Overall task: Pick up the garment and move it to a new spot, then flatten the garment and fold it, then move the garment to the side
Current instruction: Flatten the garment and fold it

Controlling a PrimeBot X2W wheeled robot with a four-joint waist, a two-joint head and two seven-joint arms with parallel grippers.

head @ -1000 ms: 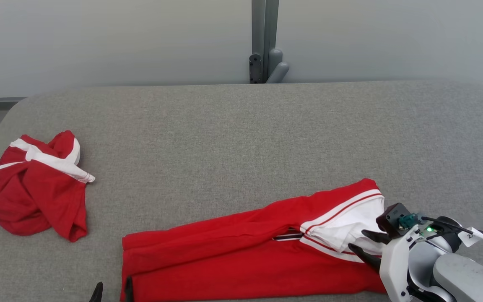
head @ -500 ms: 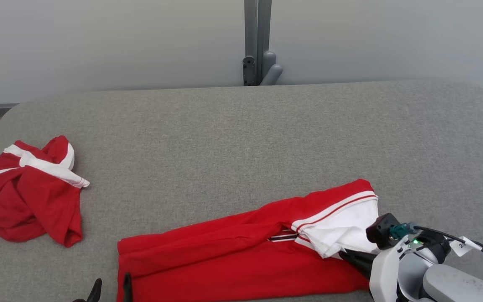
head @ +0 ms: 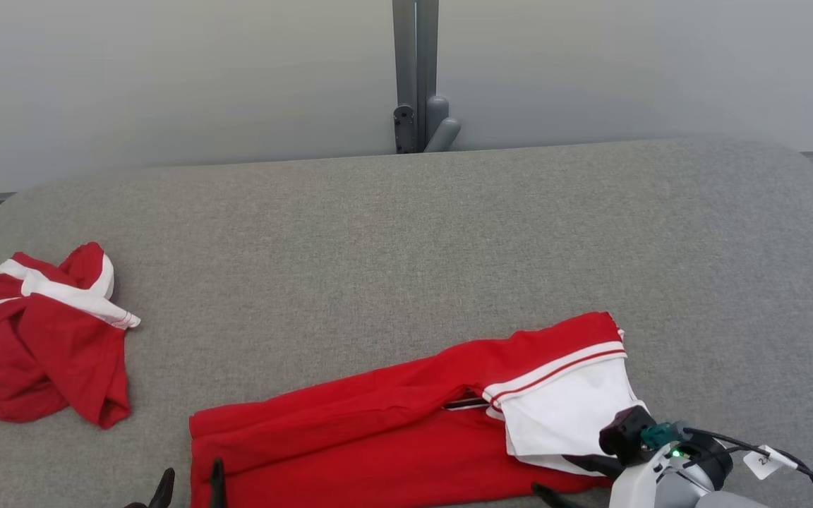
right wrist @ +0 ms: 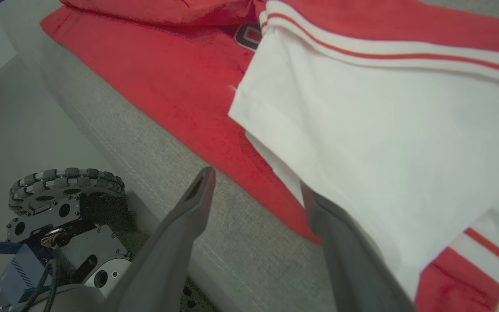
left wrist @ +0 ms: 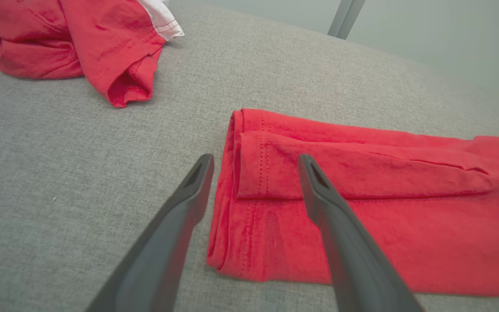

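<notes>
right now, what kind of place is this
Likely a robotics lab's garment-folding station: a grey fabric-covered table against a bare wall, a folded red garment, a crumpled red garment, and a wheeled robot base at the table's edge.

The left pincer [left wrist: 254,160] hangs with its 2 dark fingers [left wrist: 189,203] spread wide at the hemmed end of the folded red garment [left wrist: 383,225], 1 tip over the cloth, the other just off its edge over the grey table [left wrist: 59,173]. Beyond that end, well apart from the folded garment, lies a crumpled red-and-white garment [left wrist: 102,39]
</notes>
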